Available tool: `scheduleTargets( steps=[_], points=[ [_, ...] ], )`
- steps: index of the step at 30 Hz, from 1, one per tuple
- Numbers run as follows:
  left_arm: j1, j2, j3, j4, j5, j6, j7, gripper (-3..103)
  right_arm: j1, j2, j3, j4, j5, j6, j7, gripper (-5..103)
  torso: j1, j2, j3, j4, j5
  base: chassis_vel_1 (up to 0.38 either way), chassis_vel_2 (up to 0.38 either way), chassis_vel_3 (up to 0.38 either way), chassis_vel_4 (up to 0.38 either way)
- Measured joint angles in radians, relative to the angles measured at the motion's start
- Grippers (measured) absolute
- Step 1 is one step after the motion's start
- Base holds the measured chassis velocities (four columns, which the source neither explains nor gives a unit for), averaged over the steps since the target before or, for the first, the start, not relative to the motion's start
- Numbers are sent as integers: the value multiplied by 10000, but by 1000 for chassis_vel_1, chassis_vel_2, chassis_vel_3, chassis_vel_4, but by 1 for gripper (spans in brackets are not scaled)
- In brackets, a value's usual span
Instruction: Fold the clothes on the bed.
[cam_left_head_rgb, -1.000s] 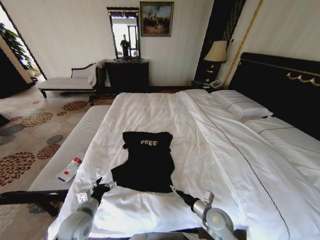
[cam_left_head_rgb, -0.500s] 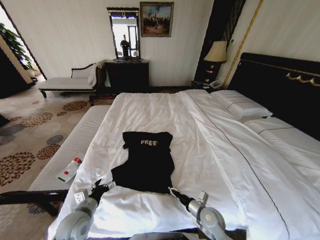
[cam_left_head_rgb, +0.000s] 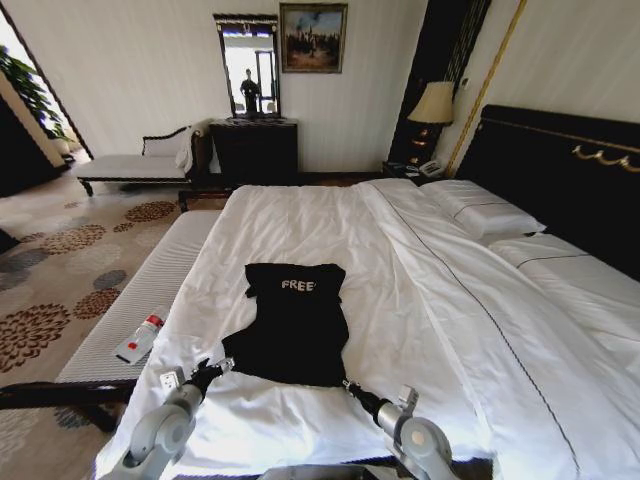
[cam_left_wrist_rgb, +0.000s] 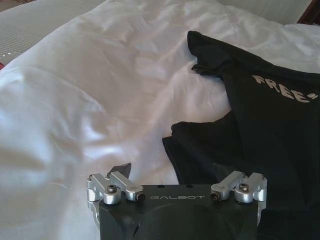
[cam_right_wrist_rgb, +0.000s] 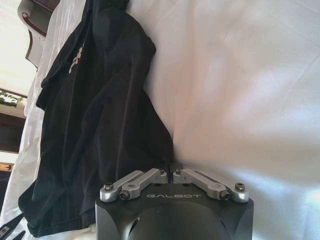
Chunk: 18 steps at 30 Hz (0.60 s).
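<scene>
The room was a bedroom with patterned carpet, and the bed with its white duvet took up most of the head view. The black T-shirt lay near the bed's foot edge, lettering toward the far side, its lower part spread out; it looked laid out flat so both hem corners could be reached at once. The left gripper sat at the shirt's near left corner and the right gripper at its near right corner, one arm per side, which I judged to be the setup for a two-handed lift and fold. A grey bench ran alongside the bed.

In the left wrist view, the left gripper had its linkages spread wide, so the jaws stood released; the T-shirt began just beyond and toward one side of them, with bare white sheet under the other side.

In the right wrist view, the right gripper had its linkages drawn together at the centre, jaws clenched right at the edge of the T-shirt; I could not tell whether cloth was pinched between them.
</scene>
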Motion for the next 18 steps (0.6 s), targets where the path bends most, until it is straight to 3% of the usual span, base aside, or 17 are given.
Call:
scheduleTargets(
  steps=[4, 5, 7, 11, 18],
  points=[
    [-149, -25, -26, 409, -110, -269, 303, 91, -2, 40, 24, -31, -23, 1, 23, 1, 0, 0, 0, 0, 0, 0, 0, 0, 0],
    [-229, -26, -31, 593, -235, -336, 496, 81, -6, 59, 48, -32, -24, -3, 49, 1, 0, -1, 1, 0, 0, 0, 0, 0, 0],
    [-287, -23, -29, 721, -269, -350, 594, 81, -11, 64, 62, -32, -24, -9, 59, 1, 0, 0, 0, 0, 0, 0, 0, 0, 0],
    [-663, 41, 187, 1110, -169, -361, 717, 61, 1, 91, 94, -63, -52, -32, 109, 1, 0, 0, 0, 0, 0, 0, 0, 0, 0],
    [-1252, 113, 796, 1277, -120, -348, 702, 60, 15, 134, 99, -81, -147, -34, 126, 1, 0, 0, 0, 0, 1, 0, 0, 0, 0]
  ],
)
